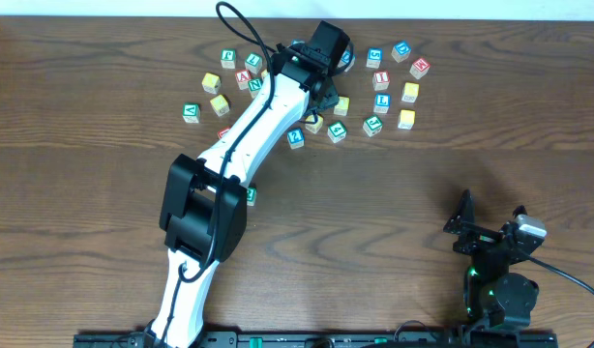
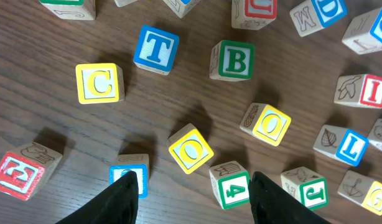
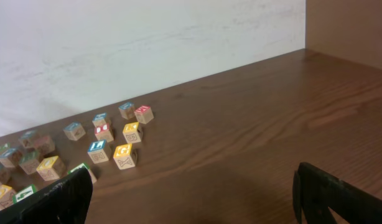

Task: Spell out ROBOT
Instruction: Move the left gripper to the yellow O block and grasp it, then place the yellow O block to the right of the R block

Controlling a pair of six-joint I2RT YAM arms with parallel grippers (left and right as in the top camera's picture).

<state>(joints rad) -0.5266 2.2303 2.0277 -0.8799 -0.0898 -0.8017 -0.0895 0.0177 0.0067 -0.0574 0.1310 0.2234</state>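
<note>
Many wooden letter blocks lie scattered at the far middle of the table [image 1: 103, 174]. My left gripper [image 2: 192, 176] is open and hovers low over them; it also shows in the overhead view [image 1: 322, 97]. A yellow O block [image 2: 191, 149] lies just ahead of its fingertips, between them. A second yellow O [image 2: 271, 124], a green B [image 2: 235, 61] and a blue T [image 2: 156, 49] lie beyond. A blue-framed block [image 2: 134, 169] sits under the left finger, its letter hidden. My right gripper [image 3: 191, 186] is open and empty, far from the blocks [image 1: 490, 230].
Around the left gripper lie a yellow C [image 2: 100, 83], a green 4 [image 2: 232, 185], a green J [image 2: 309, 190], a blue L [image 2: 345, 145] and a red E [image 2: 20, 171]. A white wall [image 3: 147, 43] runs behind the table.
</note>
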